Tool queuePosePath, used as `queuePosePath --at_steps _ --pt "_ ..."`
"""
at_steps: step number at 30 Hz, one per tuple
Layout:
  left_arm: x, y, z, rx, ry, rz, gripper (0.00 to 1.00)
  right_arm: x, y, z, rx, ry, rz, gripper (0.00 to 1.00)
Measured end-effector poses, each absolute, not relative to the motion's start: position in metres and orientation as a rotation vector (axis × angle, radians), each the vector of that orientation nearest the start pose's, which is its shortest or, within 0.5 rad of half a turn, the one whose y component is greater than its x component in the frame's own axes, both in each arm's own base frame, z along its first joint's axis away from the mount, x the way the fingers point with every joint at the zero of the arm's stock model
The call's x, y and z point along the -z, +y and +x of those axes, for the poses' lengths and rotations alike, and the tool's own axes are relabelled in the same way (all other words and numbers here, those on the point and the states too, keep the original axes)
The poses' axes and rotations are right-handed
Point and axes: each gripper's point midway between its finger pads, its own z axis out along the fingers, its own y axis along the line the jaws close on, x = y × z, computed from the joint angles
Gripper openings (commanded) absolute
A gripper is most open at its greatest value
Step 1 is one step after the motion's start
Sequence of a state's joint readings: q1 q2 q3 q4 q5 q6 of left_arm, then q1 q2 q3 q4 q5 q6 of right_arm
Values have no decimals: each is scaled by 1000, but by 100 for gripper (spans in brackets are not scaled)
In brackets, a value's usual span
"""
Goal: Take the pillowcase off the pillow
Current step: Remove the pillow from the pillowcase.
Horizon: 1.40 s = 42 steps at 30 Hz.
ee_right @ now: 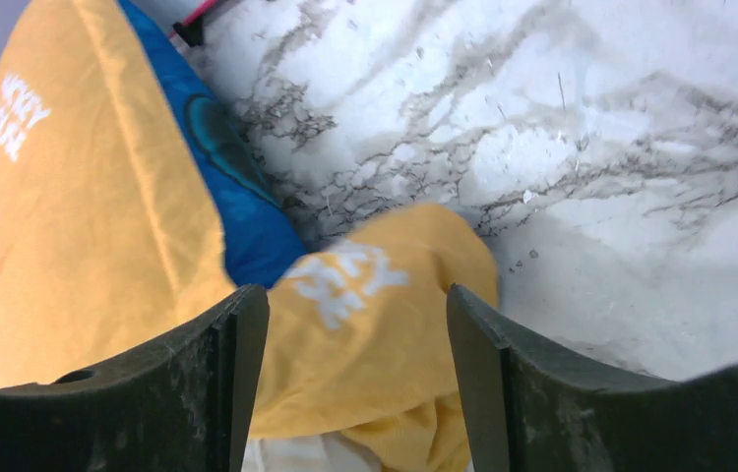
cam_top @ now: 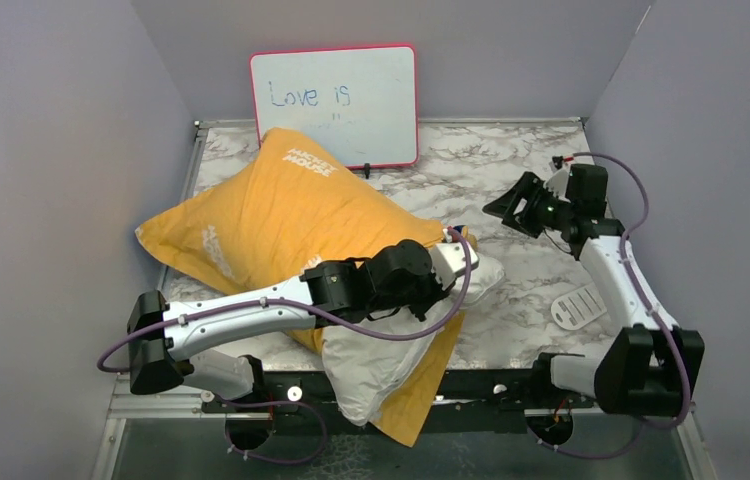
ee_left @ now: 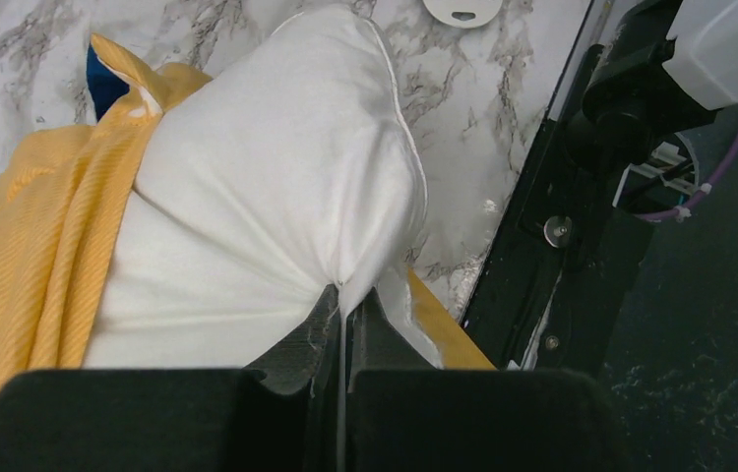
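**Partly bared: left pinches pillow, right open**

From above, the pillowcase (cam_top: 281,215) lies left of centre, its long axis running from the far side to the near edge. The pillow (cam_top: 376,360) bulges from its near open end. The left gripper (cam_top: 461,262) sits on that bared end, and the right gripper (cam_top: 513,207) hangs beside the pillowcase's right corner.

Left wrist: jaws clenched on a fold of white pillow (ee_left: 267,197).

Right wrist: jaws spread, holding nothing, with an orange corner of the pillowcase (ee_right: 375,334) below between them. This arm looks nearer for gripping the pillowcase.
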<state>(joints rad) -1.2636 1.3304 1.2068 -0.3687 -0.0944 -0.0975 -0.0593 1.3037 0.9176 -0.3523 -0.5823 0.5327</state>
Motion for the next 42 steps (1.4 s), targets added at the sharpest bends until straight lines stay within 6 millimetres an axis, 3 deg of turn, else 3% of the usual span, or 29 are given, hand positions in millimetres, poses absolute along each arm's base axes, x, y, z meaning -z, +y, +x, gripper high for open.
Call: queuePosePath --at_steps 3,6,10,15,19,20,23,28,30,34,42 --pt "-239 -385 132 740 1835 1143 0 -197 94 328 -894 2187 314 78" --pt "-236 -385 129 754 1840 1150 0 -216 107 313 -985 2126 205 78" --pt "-234 -385 127 771 1841 1152 0 -213 126 295 -1156 2139 114 79" --pt "-239 -383 125 790 1828 1141 0 -199 136 274 -1261 2182 64 78" --pt "-240 -383 124 798 1826 1141 0 -192 148 260 -1362 2194 21 64" --pt "-240 -383 124 801 1827 1142 0 -190 152 257 -1390 2208 11 57" --pt "-240 -383 124 804 1828 1141 0 -182 169 253 -1440 2259 -44 19" --pt "-240 -383 123 813 1829 1146 0 -175 178 262 -1442 2310 -2 7" --pt "-240 -383 122 821 1832 1145 0 -179 178 275 -1422 2309 35 3" --pt "-243 -382 119 860 1836 1140 0 -193 181 311 -1411 2275 63 3" --pt "-263 -376 104 996 1788 1130 0 -206 196 356 -1472 2270 74 3"
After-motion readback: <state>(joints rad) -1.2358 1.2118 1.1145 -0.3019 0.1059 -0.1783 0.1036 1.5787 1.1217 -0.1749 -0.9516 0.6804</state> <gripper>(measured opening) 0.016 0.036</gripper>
